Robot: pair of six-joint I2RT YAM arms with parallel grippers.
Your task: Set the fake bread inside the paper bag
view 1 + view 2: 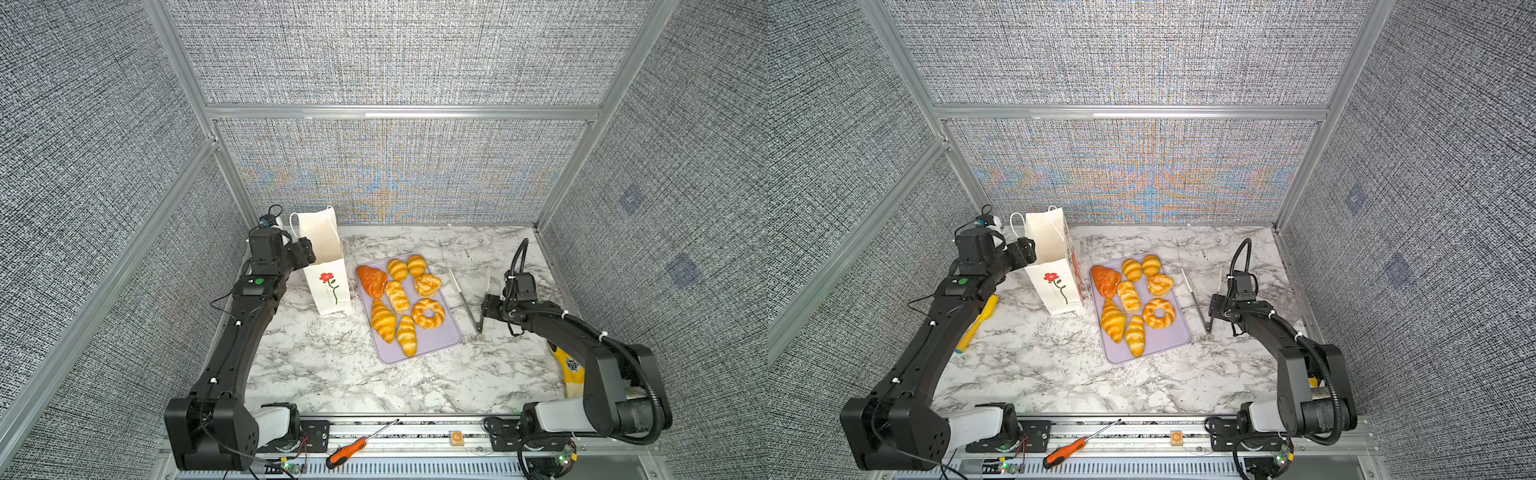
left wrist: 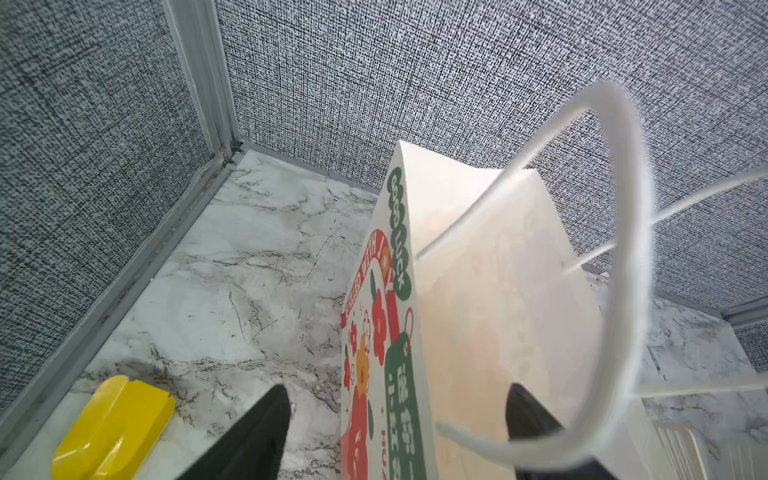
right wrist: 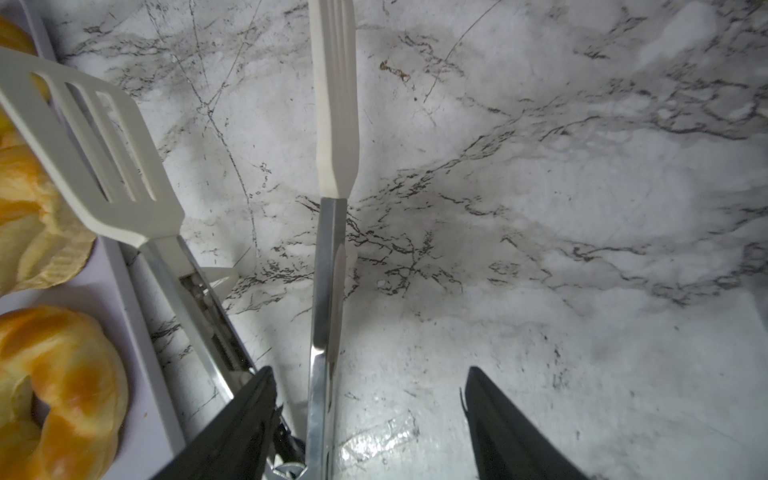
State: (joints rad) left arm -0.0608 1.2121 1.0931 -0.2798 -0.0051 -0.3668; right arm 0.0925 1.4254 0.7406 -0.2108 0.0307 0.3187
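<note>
Close the open right gripper (image 3: 369,376) squarely on the tongs (image 3: 328,270) arm between its jaws, near the hinge, nothing gripped yet — left gripper (image 2: 399,388) wide open astride the paper bag (image 1: 336,297) rim, empty, bread (image 1: 397,297) lying on the tray (image 1: 438,340) beside it.

Glossy bread (image 1: 398,296), matt paper bag (image 1: 332,299), tray (image 1: 436,345) maybe plastic.

We find the widest bare stretch of the marble table (image 1: 332,386) on the near side of the lavender tray (image 1: 438,343), with a further free strip along the far wall. On the left the upright paper bag (image 1: 328,266), its cord handles (image 2: 633,187) standing up at its mouth, stands just beside the tray, and a yellow spatula (image 1: 978,322) lies nearer. On the right, splayed tongs (image 1: 465,301) leave only a narrow lane beside the tray.
</note>
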